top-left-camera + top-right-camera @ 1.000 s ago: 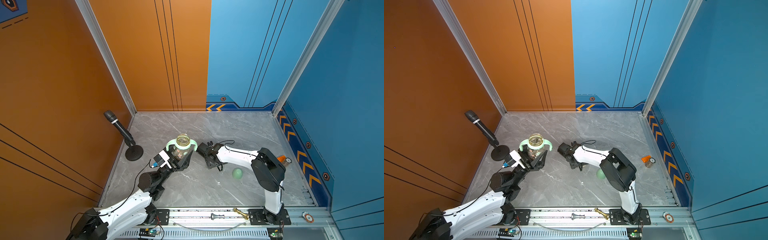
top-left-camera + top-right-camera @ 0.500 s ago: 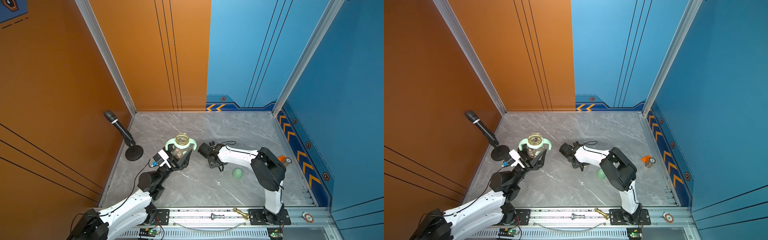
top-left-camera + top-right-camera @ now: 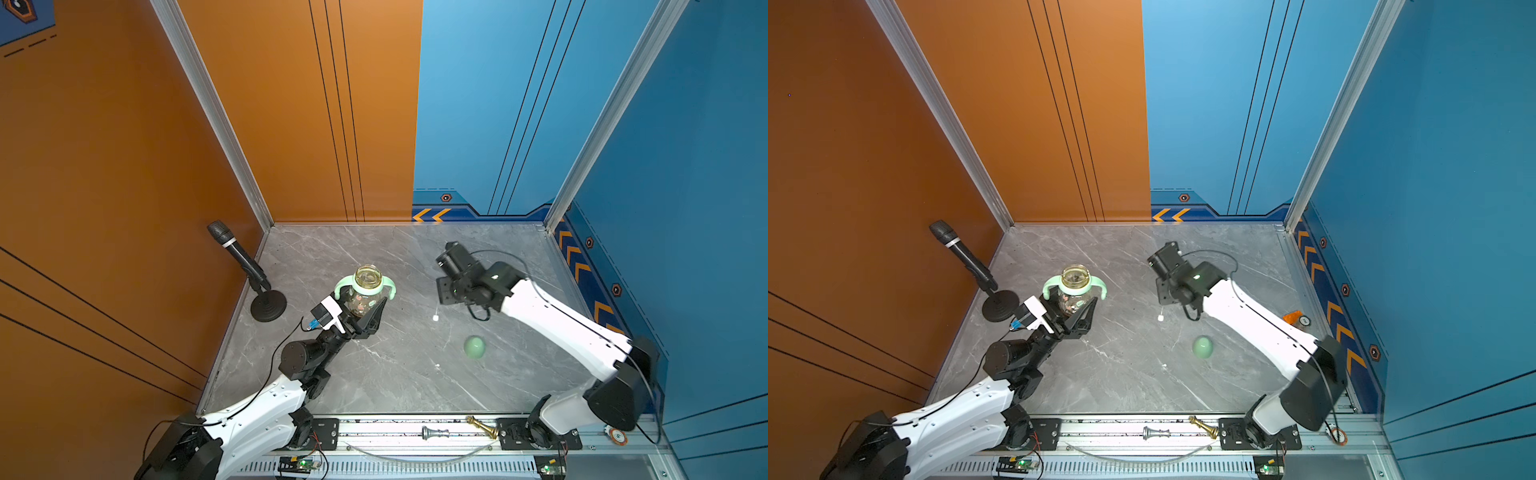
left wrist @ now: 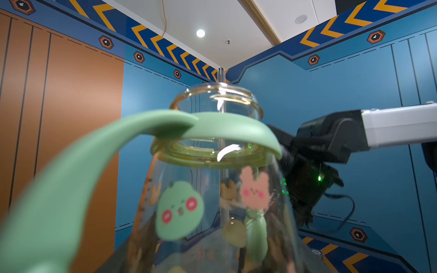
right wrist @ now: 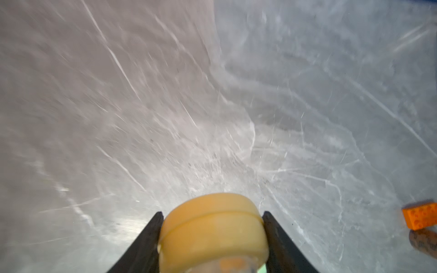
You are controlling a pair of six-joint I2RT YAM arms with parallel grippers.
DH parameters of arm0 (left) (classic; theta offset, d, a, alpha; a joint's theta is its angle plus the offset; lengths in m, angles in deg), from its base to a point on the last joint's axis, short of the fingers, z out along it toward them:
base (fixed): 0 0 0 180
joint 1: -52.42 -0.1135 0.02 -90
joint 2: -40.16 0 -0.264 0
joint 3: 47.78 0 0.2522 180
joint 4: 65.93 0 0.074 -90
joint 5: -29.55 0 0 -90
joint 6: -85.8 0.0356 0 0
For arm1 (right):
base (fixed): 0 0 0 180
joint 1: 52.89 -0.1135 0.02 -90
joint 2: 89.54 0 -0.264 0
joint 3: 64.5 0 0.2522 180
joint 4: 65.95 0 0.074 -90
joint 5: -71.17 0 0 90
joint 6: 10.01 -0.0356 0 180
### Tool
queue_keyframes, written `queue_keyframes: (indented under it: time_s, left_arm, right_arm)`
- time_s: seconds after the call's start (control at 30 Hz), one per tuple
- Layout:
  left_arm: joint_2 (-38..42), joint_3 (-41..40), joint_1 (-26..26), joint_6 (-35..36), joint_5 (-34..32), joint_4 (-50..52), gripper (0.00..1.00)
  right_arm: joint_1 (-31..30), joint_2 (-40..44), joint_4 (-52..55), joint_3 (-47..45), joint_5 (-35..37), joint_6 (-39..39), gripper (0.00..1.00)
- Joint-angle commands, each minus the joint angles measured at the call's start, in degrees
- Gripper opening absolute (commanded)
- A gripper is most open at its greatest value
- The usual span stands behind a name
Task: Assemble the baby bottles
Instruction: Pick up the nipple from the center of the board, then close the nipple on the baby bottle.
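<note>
One bottle (image 3: 368, 286), mouth up, in left hand (image 3: 360, 311); collar (image 5: 212, 227) in right hand (image 5: 212, 214).

The left arm (image 3: 257, 415) is extended toward one o'clock, and the left gripper (image 3: 359, 309) is clamped on the bottle (image 3: 368, 277). The right arm (image 3: 557, 324) is extended toward eleven o'clock; the right gripper (image 5: 212, 234) is turned downward and closed on the collar (image 5: 208, 224).

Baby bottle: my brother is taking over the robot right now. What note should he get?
Left gripper: shut on the bottle, roughly upright, mouth open.
Right gripper: shut on the collar, raised above the table, apart from the bottle; the straw hangs below it.
Cap: lying on the table.
Done: the ring is on the bottle's neck.
Left: fit the collar and straw onto the bottle, then the cap.
</note>
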Motion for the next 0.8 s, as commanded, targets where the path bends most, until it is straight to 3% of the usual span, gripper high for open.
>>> queue_keyframes:
  time_s: [0.0,0.4,0.53,0.77]
  left_arm:
    - [-1.5,3.1,0.6,1.2,0.1,-1.6,0.2]
    - [-6.6,7.2,3.4,6.1,-1.3,-1.6,0.2]
    - [-7.2,7.3,3.5,6.1,-1.1,-1.6,0.2]
    - [-8.7,6.8,3.4,5.0,2.2,-1.6,0.21]
  right_arm:
    - [3.7,3.7,10.3,11.5,-12.2,8.4,0.49]
    - [6.5,-3.9,20.2,48.3,-33.7,13.2,0.49]
    - [6.6,-5.9,19.7,53.4,-39.3,12.6,0.49]
    - [6.6,-6.6,16.4,53.7,-44.2,10.4,0.49]
